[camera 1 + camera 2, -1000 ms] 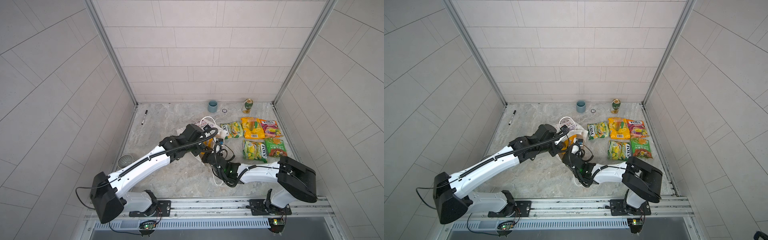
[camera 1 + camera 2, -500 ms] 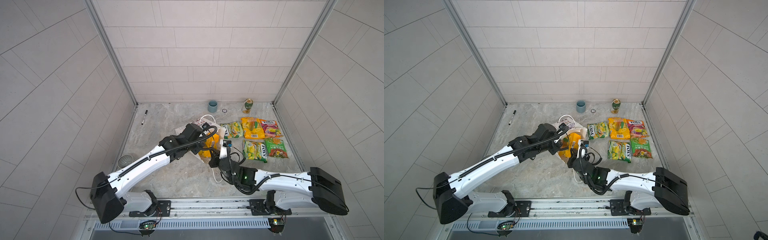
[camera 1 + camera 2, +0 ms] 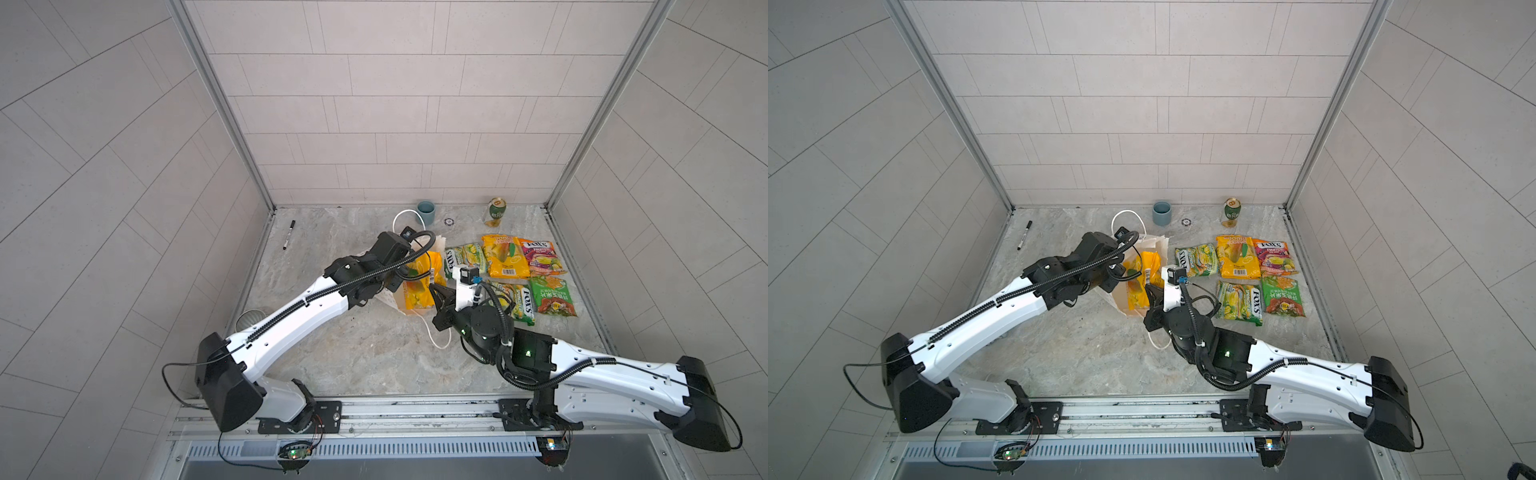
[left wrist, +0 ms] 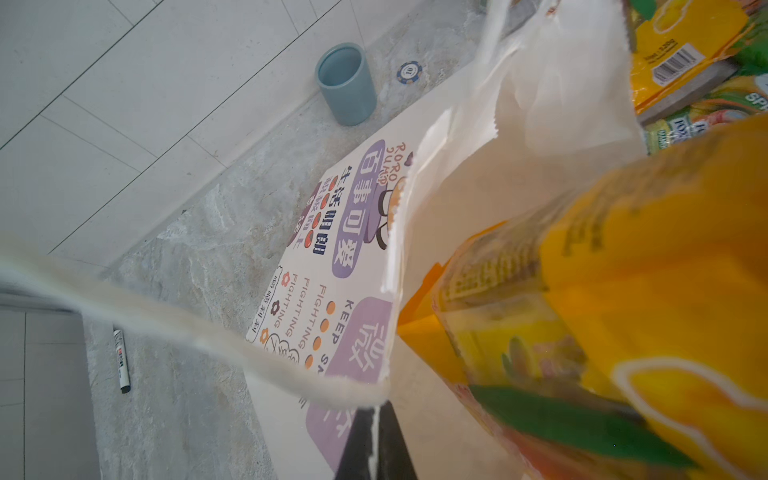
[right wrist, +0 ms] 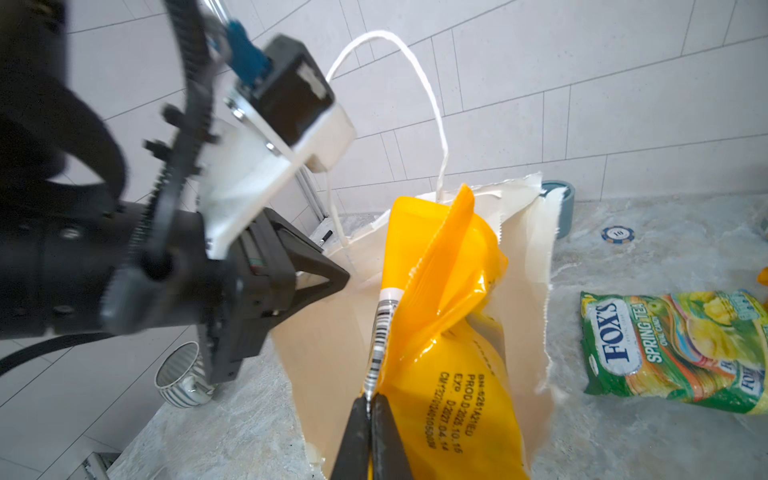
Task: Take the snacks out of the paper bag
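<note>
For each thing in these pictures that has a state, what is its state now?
paper bag: upright, mouth open
yellow packet: partly inside the paper bag
left gripper: shut on the paper bag's edge
right gripper: shut on the yellow packet's edge
five other packets: flat on the table, outside the bag
blue cup: upright, empty
can: upright

Light: bright, even, diffuse; shadows faint | top views: sharp throughout | left wrist: cord handle (image 4: 166,328) and yellow packet (image 4: 665,270) at paper bag (image 4: 457,208) mouth out of focus | right wrist: glare on yellow packet (image 5: 478,282).
</note>
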Motion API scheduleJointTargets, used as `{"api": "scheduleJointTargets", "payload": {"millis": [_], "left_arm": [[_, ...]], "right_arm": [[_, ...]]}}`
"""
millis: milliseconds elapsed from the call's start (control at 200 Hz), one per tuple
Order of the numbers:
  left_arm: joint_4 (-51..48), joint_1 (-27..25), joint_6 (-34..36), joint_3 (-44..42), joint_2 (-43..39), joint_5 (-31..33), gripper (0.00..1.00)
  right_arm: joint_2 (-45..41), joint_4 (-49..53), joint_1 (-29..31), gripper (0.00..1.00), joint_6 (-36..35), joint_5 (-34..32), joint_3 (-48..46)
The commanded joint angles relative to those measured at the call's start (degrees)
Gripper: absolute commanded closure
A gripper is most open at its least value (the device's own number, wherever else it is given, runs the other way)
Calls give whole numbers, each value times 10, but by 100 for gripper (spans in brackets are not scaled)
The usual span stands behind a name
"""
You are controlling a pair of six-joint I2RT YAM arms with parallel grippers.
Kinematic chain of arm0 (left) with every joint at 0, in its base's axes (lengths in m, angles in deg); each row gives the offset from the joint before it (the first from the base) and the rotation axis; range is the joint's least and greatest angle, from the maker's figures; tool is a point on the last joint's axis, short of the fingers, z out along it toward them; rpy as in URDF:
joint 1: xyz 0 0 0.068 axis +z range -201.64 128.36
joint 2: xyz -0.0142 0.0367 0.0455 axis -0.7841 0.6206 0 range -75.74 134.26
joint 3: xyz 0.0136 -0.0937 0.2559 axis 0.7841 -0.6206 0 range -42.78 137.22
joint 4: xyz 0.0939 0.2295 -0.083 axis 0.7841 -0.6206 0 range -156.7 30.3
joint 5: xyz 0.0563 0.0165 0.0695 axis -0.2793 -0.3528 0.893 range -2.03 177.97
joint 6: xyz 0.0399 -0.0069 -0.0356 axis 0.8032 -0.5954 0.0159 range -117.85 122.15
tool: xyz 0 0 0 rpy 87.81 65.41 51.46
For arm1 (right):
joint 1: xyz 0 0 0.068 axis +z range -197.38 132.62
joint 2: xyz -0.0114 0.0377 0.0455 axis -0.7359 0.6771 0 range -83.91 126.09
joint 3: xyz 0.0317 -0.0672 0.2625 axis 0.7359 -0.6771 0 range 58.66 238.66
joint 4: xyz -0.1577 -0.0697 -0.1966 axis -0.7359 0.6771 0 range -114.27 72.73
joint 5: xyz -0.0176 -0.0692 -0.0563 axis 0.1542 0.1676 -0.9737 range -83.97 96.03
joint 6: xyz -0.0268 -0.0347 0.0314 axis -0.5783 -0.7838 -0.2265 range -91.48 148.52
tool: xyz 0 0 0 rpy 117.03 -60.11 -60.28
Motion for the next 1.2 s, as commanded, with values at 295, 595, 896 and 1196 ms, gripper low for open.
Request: {"api": "scheduleJointTargets", "payload": {"millis": [295, 595, 896, 1196], "left_arm": [[-102, 28, -60, 116, 51, 48, 100], [-102, 67, -40, 159, 86, 13, 100], [-93, 88, -57, 148, 93, -40, 100], [-84, 91, -52, 155, 91, -58, 100]], "right_arm": [[-47, 79, -50, 100, -51, 34, 134], [-43, 134, -203, 100, -11, 155, 190], [-57, 139, -279, 100, 41, 222, 128], [-81, 172, -347, 100, 41, 278, 111]]}}
